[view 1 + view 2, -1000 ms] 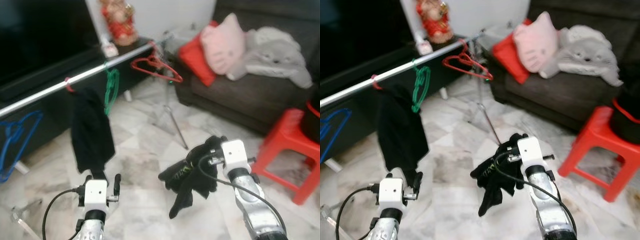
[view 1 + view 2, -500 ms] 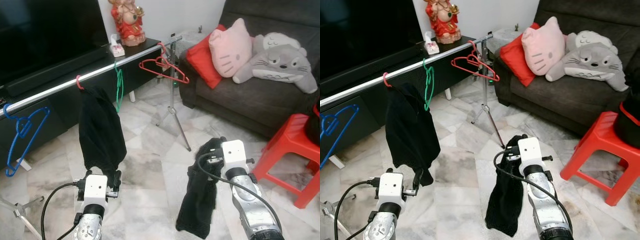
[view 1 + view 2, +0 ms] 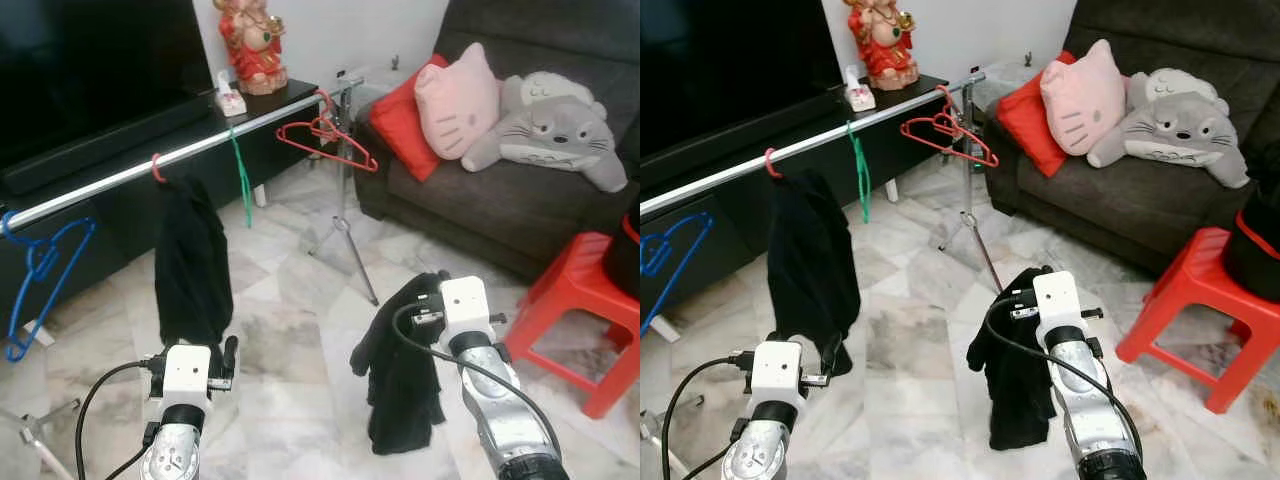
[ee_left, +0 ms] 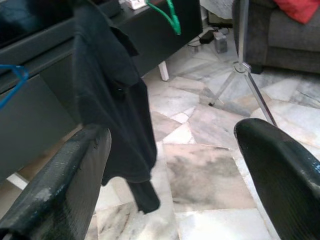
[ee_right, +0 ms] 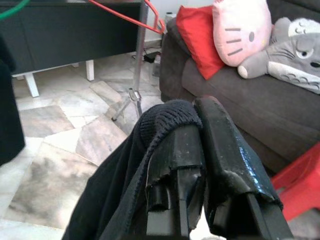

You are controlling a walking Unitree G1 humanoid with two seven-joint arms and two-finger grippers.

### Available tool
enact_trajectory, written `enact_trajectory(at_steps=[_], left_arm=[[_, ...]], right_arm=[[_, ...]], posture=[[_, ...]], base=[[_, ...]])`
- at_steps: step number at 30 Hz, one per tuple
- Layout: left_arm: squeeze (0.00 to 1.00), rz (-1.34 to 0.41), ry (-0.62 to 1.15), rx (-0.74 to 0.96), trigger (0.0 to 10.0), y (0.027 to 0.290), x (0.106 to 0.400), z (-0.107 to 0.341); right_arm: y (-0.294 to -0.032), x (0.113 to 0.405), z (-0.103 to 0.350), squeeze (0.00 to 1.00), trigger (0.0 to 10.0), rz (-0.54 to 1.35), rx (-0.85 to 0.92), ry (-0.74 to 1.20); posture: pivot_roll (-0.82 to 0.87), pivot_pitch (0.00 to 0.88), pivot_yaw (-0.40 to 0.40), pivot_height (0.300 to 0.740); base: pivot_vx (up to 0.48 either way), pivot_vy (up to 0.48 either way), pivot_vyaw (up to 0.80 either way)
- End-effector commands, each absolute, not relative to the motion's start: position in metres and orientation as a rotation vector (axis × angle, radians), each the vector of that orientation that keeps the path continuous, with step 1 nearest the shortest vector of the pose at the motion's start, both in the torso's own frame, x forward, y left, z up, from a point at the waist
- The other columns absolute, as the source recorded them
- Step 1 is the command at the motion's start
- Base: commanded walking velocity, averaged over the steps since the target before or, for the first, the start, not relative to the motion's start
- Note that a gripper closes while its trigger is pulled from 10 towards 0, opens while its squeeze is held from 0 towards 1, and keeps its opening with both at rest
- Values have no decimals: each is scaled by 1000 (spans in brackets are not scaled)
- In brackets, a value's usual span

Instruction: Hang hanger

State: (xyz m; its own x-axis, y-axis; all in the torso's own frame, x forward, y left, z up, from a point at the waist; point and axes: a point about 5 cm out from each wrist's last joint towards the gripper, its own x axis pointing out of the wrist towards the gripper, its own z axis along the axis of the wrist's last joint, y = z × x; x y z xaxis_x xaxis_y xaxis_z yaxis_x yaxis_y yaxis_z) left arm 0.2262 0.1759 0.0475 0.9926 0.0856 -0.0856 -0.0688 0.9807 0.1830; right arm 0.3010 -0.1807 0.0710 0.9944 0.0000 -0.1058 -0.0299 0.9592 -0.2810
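A silver rail (image 3: 200, 150) runs across in front of a dark TV cabinet. On it hang a blue hanger (image 3: 40, 265), a black garment (image 3: 190, 260) on a red hook, a green hanger (image 3: 241, 180) and an empty red hanger (image 3: 330, 140). My right gripper (image 5: 197, 130) is shut on a second black garment (image 3: 400, 370), which dangles over the floor right of the rail's tripod. Any hanger inside that garment is hidden. My left gripper (image 4: 170, 150) is open and empty, low, in front of the hung black garment.
The rail's tripod leg (image 3: 352, 250) stands between the rail and my right arm. A dark sofa (image 3: 500, 200) with a red cushion and plush toys is at the right. A red plastic stool (image 3: 575, 300) stands by the right arm. Marble floor (image 3: 290, 320) lies ahead.
The garment in my right gripper swung down from a bunched shape to hang long, and now hangs a little shorter. The view has steadied and shifted slightly. The left gripper stays open.
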Motion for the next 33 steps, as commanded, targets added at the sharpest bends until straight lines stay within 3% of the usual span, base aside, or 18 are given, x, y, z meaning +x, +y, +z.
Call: enact_trajectory(at_steps=[1, 33], left_arm=[[0, 76, 84, 211, 10000, 178, 229, 53], [0, 86, 73, 207, 10000, 179, 235, 61]], right_arm=[[-178, 304, 75, 0, 10000, 15, -280, 86], [-175, 307, 71, 0, 10000, 25, -295, 106]], posture=[[-150, 0, 77, 740], [-144, 0, 79, 740]], base=[[259, 0, 0], [303, 0, 83]])
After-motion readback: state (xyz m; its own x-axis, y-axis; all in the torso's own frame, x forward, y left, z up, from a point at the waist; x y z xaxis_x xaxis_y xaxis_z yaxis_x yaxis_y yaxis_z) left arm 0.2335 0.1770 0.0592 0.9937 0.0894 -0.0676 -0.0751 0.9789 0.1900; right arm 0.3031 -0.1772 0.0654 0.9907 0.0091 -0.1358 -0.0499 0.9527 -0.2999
